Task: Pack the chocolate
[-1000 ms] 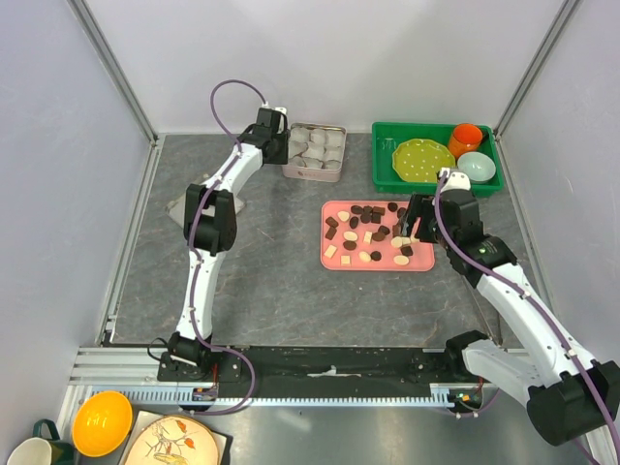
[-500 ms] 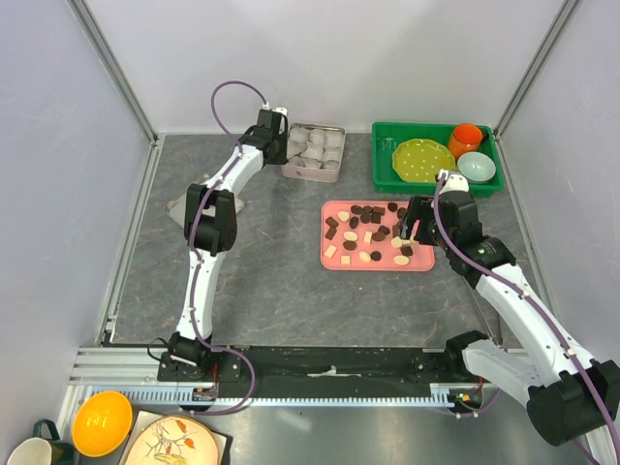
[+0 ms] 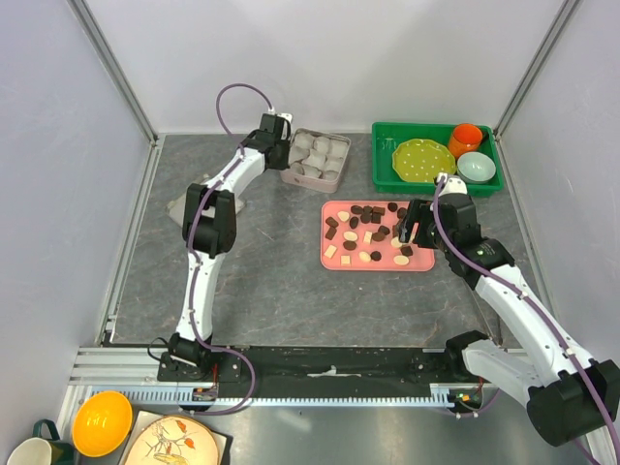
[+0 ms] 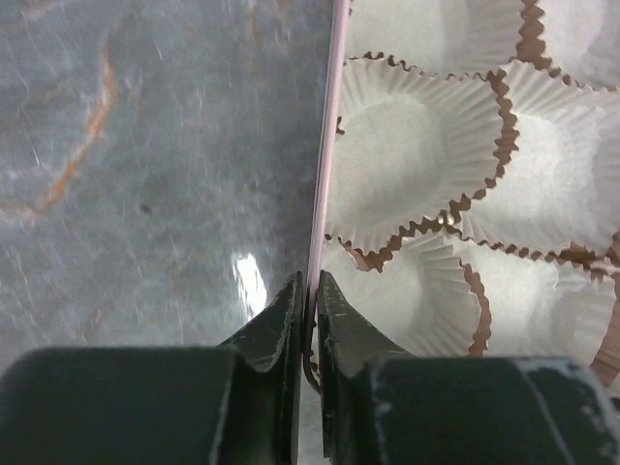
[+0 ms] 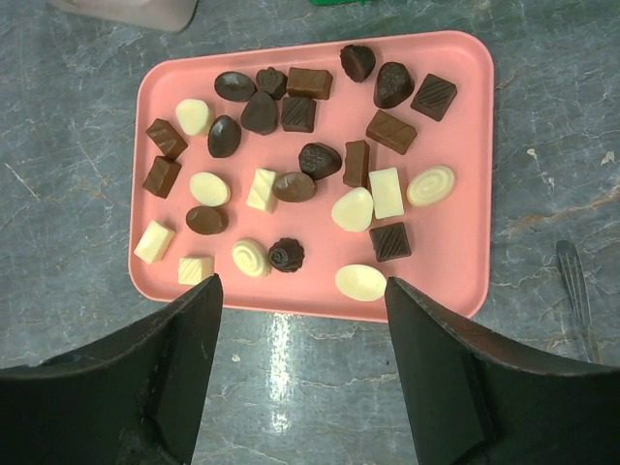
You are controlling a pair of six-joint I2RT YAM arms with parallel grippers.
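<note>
My left gripper (image 4: 310, 286) is pinched shut on the thin side wall of the tin (image 4: 327, 145), one finger outside and one inside. I take that as steadying the tin, or turning it, so its white paper cups (image 4: 407, 165) face the work (none holds a piece yet). My right gripper (image 5: 300, 291) hangs over the pink tray (image 5: 465, 262) with its jaws wide apart, holding nothing, ready for a pick. All the chocolate (image 5: 320, 158) lies loose on that tray, dark and cream pieces mixed. The tray sits at 4 o'clock from the tin. The grey marbled table (image 4: 145, 194) is flat and slightly glossy. A green bin (image 3: 383, 170) stands at 1 o'clock, with plain grey walls (image 3: 58, 194) all round.
</note>
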